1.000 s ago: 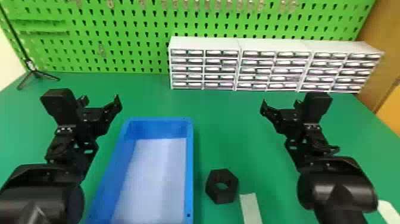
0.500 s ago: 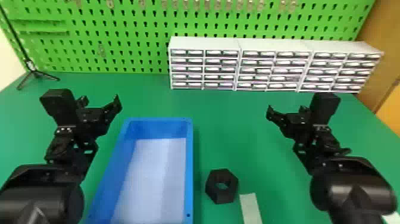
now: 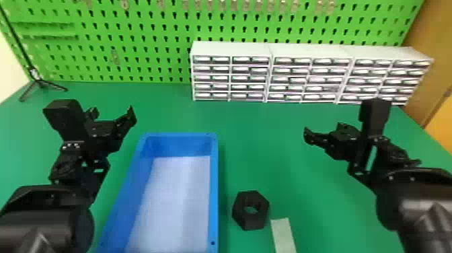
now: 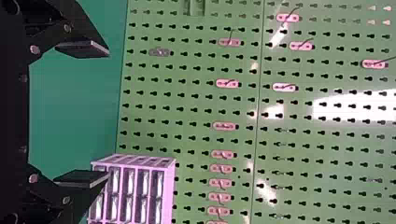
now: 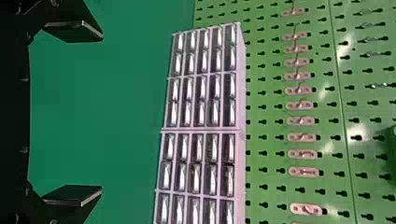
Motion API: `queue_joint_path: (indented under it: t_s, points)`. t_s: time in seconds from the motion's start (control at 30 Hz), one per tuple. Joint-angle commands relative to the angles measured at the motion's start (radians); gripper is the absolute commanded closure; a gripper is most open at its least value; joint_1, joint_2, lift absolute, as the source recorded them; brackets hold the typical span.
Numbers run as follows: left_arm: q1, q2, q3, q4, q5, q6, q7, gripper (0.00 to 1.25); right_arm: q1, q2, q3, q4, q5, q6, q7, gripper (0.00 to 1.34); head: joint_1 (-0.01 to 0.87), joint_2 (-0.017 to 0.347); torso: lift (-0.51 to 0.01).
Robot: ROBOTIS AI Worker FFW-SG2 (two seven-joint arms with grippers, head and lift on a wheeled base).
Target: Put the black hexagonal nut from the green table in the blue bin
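The black hexagonal nut [image 3: 251, 210] lies flat on the green table [image 3: 262, 134], a little to the right of the blue bin [image 3: 214, 188]. In the head view the left gripper [image 3: 112, 116] is above the table, left of the bin's far end. The right gripper [image 3: 324, 131] hangs beyond the nut and to its right, well apart from it. Both stand open with nothing held: in the left wrist view the left gripper [image 4: 108, 114] has its fingers wide apart, and so does the right gripper [image 5: 102, 117] in the right wrist view.
White drawer cabinets [image 3: 232, 72] line the table's back right, before a green pegboard [image 3: 134, 40]. A pale strip [image 3: 283, 235] lies right of the nut, near the front. A black tripod [image 3: 38, 82] stands at the back left corner.
The right arm has shifted to the right, away from the bin, its gripper staying open. Left arm, nut and bin have kept their places.
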State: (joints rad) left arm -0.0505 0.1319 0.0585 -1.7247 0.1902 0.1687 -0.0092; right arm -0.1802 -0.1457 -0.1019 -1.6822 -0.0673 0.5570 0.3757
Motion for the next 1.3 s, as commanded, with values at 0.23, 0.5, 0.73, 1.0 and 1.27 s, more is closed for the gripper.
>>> queue_joint_path:
  t_s: [0.23, 0.5, 0.73, 1.0, 1.27]
  points:
    - [0.001, 0.000, 0.009, -0.007, -0.005, 0.000, 0.000, 0.34, 0.015, -0.163, 0.050, -0.109, -0.036, 0.116, 0.086, 0.15, 0.686, 0.028, -0.096]
    - [0.004, 0.000, 0.015, -0.012, -0.008, 0.000, 0.000, 0.34, 0.008, -0.302, 0.090, -0.163, -0.077, 0.219, 0.195, 0.15, 0.686, 0.028, -0.096]
    - [0.009, 0.002, 0.020, -0.016, -0.015, 0.000, -0.003, 0.34, -0.030, -0.439, 0.203, -0.177, -0.109, 0.247, 0.285, 0.14, 0.686, 0.028, -0.096]
    - [0.008, 0.002, 0.026, -0.018, -0.032, 0.006, -0.015, 0.34, -0.111, -0.598, 0.404, -0.186, -0.180, 0.247, 0.348, 0.14, 0.686, 0.028, -0.096]
    - [0.001, 0.002, 0.027, -0.019, -0.054, 0.025, -0.035, 0.34, -0.186, -0.690, 0.573, -0.186, -0.227, 0.247, 0.394, 0.15, 0.686, 0.028, -0.096]
